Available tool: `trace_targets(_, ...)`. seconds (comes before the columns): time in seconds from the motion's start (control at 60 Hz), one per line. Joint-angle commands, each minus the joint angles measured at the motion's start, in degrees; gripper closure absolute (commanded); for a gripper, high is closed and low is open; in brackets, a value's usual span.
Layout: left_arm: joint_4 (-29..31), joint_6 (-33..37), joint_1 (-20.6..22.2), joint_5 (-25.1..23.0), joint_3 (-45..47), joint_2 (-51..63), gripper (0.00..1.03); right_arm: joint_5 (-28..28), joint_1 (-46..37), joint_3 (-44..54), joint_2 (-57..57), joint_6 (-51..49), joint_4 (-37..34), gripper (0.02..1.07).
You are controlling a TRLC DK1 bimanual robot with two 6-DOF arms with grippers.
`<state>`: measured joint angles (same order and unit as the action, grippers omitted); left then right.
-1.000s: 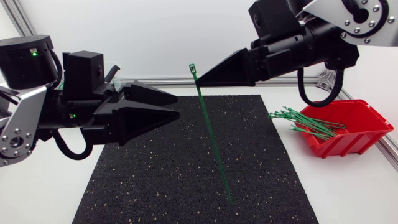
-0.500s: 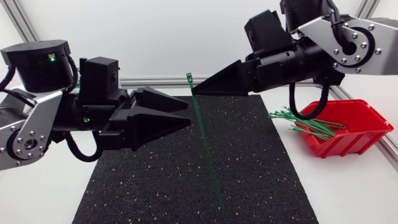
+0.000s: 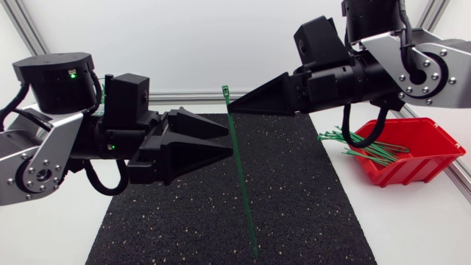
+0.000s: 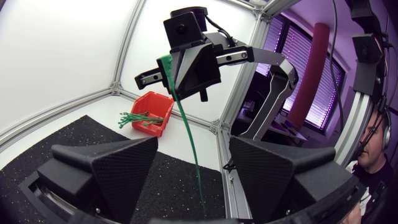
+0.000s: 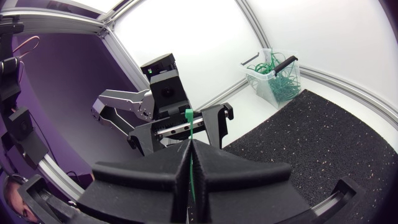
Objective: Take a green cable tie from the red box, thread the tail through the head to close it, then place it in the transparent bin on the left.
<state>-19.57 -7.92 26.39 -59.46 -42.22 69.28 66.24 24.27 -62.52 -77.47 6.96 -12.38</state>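
Note:
High over the black mat (image 3: pixel 221 213), my right gripper (image 3: pixel 230 109) is shut on a green cable tie (image 3: pixel 241 177) just below its head. The tail hangs down, slanting toward the front of the mat. My left gripper (image 3: pixel 229 140) is open, its tips close beside the tie's upper part without touching it. In the left wrist view the tie (image 4: pixel 186 137) hangs from the right gripper (image 4: pixel 180 71), ahead of the open left gripper (image 4: pixel 193 180). In the right wrist view the right gripper (image 5: pixel 191 144) pinches the tie (image 5: pixel 189 116), facing the left gripper (image 5: pixel 180 132).
The red box (image 3: pixel 401 173) stands off the mat's right edge, with several green ties (image 3: pixel 364 146) spilling over its left rim. It also shows in the left wrist view, red box (image 4: pixel 163 121). The transparent bin (image 5: pixel 258 90) with green ties stands at the table's far corner.
My left arm has moved right, bringing its open gripper close to the tie. The right gripper has shifted slightly with the tie, whose tail has swung left.

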Motion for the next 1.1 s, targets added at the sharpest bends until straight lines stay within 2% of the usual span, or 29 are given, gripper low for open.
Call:
trace_targets(0.0, -1.0, -0.3, 0.4, 0.4, 0.5, 1.1, 0.24, 0.3, -0.2, 1.5, 1.3, 1.3, 1.0, 1.01)
trace_targets(0.383, -1.0, -0.3, 1.6, 3.5, 1.0, -0.3, 0.24, -1.1, -0.4, 2.5, 2.4, 1.9, 2.0, 1.01)
trace_targets(0.55, -0.9, -0.3, 2.5, 5.7, 1.3, -1.2, 0.27, -4.1, -0.3, 3.2, 3.5, 2.7, 3.5, 1.01)
trace_targets(0.817, 0.6, -0.3, 2.4, 13.3, 1.2, -2.3, 0.27, -16.1, 0.9, 3.3, 5.8, 4.3, 4.2, 1.01)
trace_targets(1.083, 1.2, 0.1, 3.8, 25.5, 0.8, -3.6, 0.27, -40.0, 8.2, 1.3, 8.3, 1.7, -0.5, 1.01)
